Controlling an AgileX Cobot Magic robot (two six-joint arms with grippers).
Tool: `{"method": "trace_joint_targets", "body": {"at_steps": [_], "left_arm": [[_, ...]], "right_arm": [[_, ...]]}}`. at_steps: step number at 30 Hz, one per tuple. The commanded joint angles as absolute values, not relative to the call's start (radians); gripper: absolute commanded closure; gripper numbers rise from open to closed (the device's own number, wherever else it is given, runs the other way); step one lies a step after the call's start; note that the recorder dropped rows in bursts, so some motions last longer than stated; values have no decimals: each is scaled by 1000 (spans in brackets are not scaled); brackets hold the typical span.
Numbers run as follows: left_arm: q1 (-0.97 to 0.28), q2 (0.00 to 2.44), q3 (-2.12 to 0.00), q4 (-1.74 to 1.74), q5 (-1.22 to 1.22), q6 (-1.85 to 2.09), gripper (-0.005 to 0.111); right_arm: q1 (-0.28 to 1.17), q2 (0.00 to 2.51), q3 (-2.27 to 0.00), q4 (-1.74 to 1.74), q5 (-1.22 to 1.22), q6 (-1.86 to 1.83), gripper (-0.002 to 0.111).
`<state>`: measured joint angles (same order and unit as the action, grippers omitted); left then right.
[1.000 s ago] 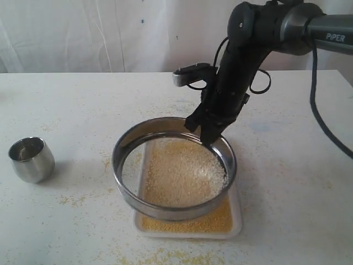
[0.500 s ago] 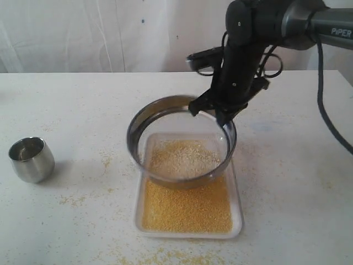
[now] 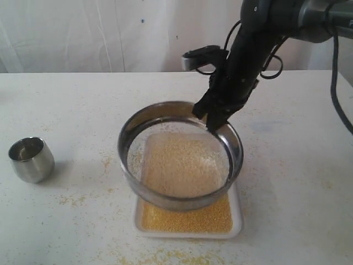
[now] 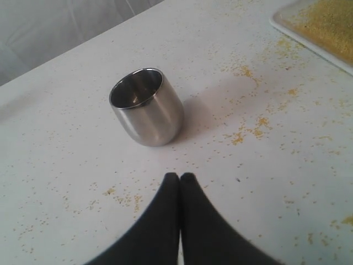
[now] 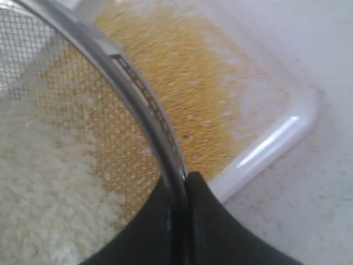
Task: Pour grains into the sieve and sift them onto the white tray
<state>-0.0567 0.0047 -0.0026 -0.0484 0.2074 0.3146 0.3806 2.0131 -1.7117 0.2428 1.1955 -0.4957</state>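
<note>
Speckled table [image 3: 66, 105]; R end effector [image 3: 213, 122] pinches sieve [image 3: 176, 203] rim over white tray [image 3: 190, 234]; L end effector [image 4: 180, 178] pressed together

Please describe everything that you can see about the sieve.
The sieve is a wide, round, shallow ring of shiny steel with a fine mesh bottom. A pale layer of grains lies on the mesh. The right gripper pinches its far rim, one finger inside and one outside. It is held over the white tray, covering most of it; whether they touch is unclear.

steel cup [image 3: 31, 159], white table [image 3: 298, 187], pale curtain [image 3: 83, 33]
</note>
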Motion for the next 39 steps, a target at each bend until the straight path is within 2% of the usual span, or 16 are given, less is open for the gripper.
{"method": "trace_joint_targets", "body": {"at_steps": [1, 3, 5, 7, 9, 12, 13, 15, 17, 21, 23, 28, 31, 34, 36, 39], "left_arm": [[-61, 0, 0, -51, 210, 314, 106], [-61, 0, 0, -51, 210, 314, 106], [-61, 0, 0, -51, 210, 314, 106], [-61, 0, 0, -51, 210, 314, 106], [-61, 0, 0, -51, 210, 314, 106], [-61, 0, 0, -51, 210, 314, 106], [-61, 0, 0, -51, 210, 314, 106], [-61, 0, 0, -51, 210, 314, 106], [-61, 0, 0, -51, 210, 314, 106], [-61, 0, 0, -51, 210, 314, 106], [-61, 0, 0, -51, 210, 314, 106], [-61, 0, 0, -51, 210, 314, 106], [-61, 0, 0, -51, 210, 314, 106], [-61, 0, 0, -51, 210, 314, 106], [-61, 0, 0, -51, 210, 314, 106], [-61, 0, 0, -51, 210, 314, 106]], "right_arm": [[376, 1996, -1713, 0, 1070, -79, 108], [372, 1996, -1713, 18, 1101, -57, 108], [377, 1996, -1713, 227, 1221, -417, 108], [381, 1996, -1713, 311, 1221, -589, 108], [381, 1996, -1713, 200, 1221, -468, 108], [377, 1996, -1713, -137, 1132, 26, 108], [377, 1996, -1711, -111, 1161, 14, 108], [384, 1996, -1711, 88, 1221, -329, 108], [391, 1991, -1709, 249, 1221, -470, 108], [385, 1986, -1714, -14, 1134, -203, 108], [373, 1992, -1712, -107, 1188, -50, 108], [393, 2010, -1699, 321, 1221, -465, 108], [399, 2008, -1700, 142, 1126, -348, 108], [379, 2013, -1700, -81, 1135, -52, 108], [374, 2017, -1698, 71, 1211, -136, 108], [406, 2020, -1694, 394, 1221, -503, 108]]}}
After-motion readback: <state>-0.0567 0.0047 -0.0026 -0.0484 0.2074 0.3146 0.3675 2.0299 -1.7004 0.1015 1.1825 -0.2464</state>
